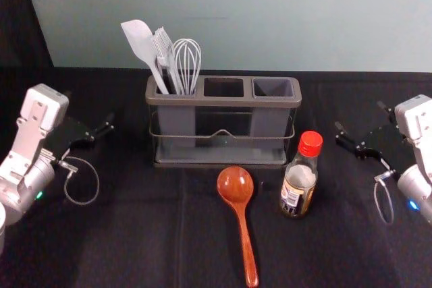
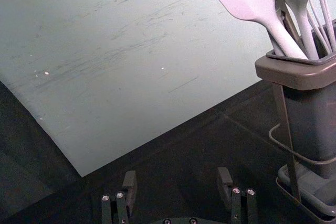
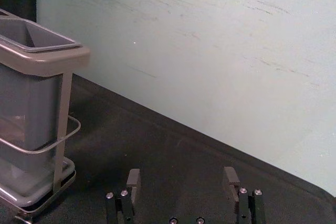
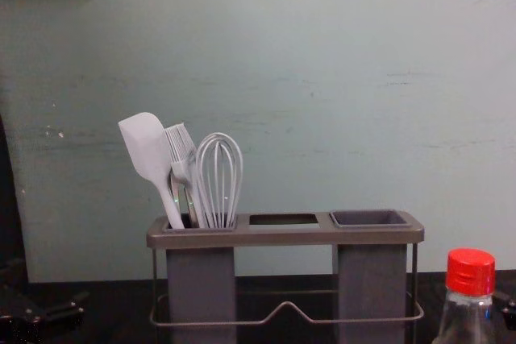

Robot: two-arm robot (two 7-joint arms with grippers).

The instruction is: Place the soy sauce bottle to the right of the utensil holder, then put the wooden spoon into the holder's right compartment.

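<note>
Around the utensil holder point(image 1: 223, 102), wooden spoon point(image 1: 241, 219) at six o'clock and soy sauce bottle point(image 1: 299, 179) at four likely await easy grasping; left gripper point(image 2: 177, 178), nine, and right gripper point(image 3: 182, 176), three, gape empty.

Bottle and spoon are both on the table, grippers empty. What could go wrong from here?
The bottle stands close to the front right corner of the holder, so the right gripper could bump it or tip the bottle.
The spoon might miss the right compartment: the middle opening beside it appears to have no bin, so it could drop through.
</note>
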